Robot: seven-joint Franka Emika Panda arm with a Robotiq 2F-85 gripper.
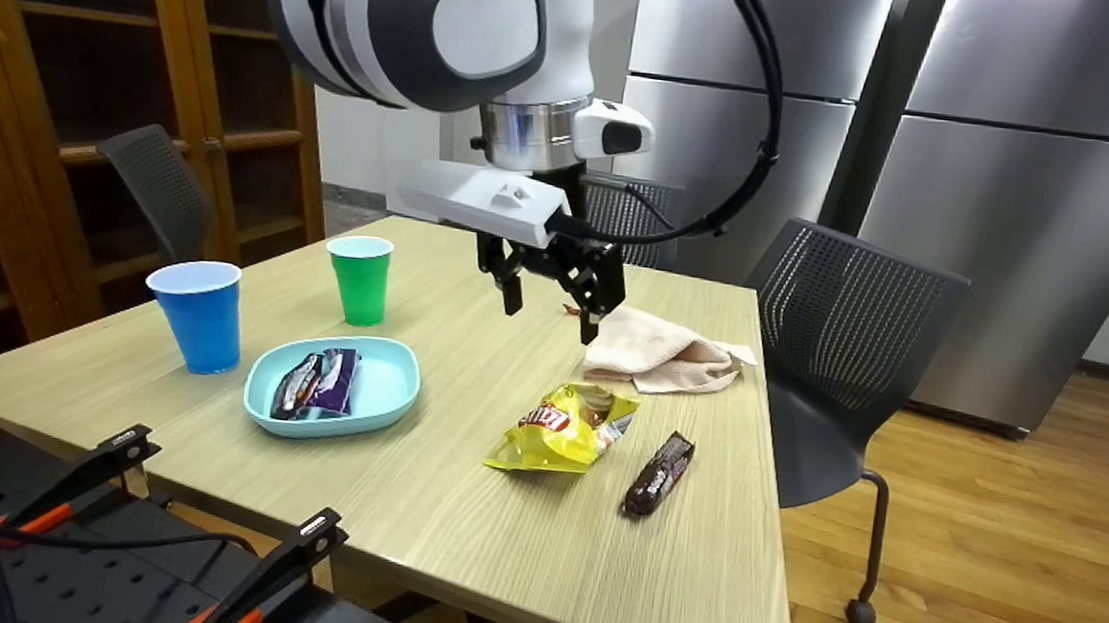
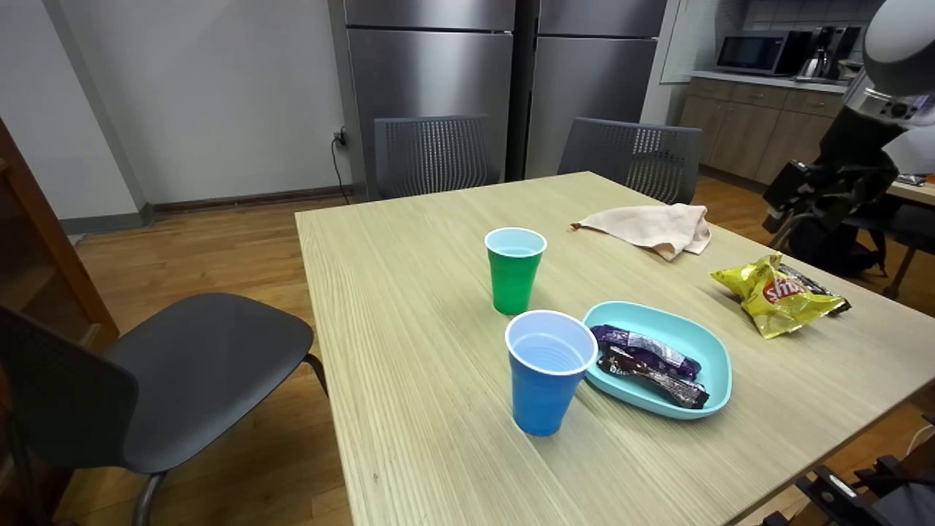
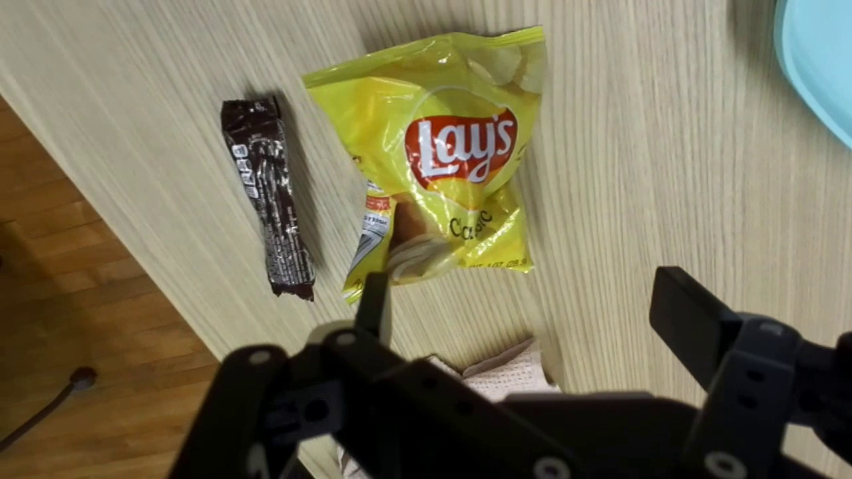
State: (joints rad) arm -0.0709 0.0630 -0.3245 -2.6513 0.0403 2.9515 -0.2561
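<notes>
I see the pincer (image 1: 551, 313) hanging above the table (image 2: 409, 307), its jaws spread wide apart. Nearest to it, below, are a crumpled pinkish cloth (image 1: 651, 352) by the table's edge and a yellow bag of chips (image 3: 459, 146), which lies on the table with its red label facing up. Just beside the bag, apart from it and toward that same edge, lies a candy bar (image 3: 269, 199) in a dark brown wrapper. Well apart from these sits a light blue plate (image 1: 386, 377), with a purple packet (image 2: 646, 349) and a dark brown packet (image 2: 652, 378) side by side in it. A blue cup (image 2: 544, 394) stands upright just beside the plate, and a green cup (image 2: 513, 281) stands upright farther off. Behind stands a steel fridge (image 1: 1011, 251).
</notes>
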